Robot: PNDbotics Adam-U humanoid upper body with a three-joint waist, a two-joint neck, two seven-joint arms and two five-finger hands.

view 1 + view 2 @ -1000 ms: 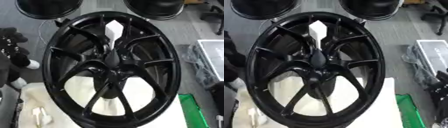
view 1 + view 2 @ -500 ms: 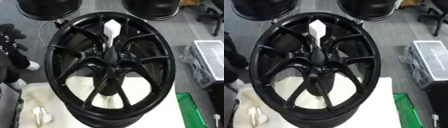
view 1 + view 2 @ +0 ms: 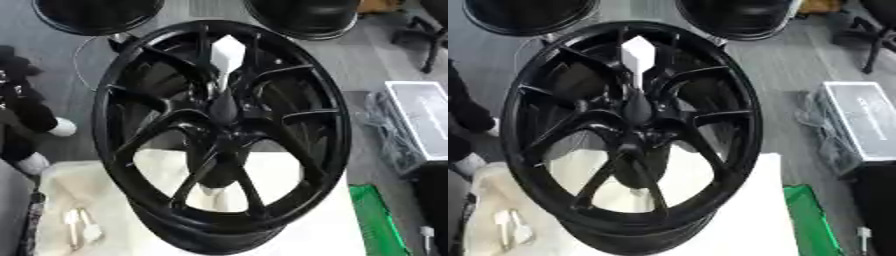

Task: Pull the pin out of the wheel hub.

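Shift: your head camera has moved; wheel hub and white pin sit lower than before.
Pin: upright at hub centre, rigid, light; take the wide white head.
Hub: heavy, on white tabletop.
Robot hand: left fingers visible at left edge, right not visible; state unknown.

The wheel looks like glossy black metal. The pin at its 12 o'clock is matt white, like plastic. The table has a smooth pale top.
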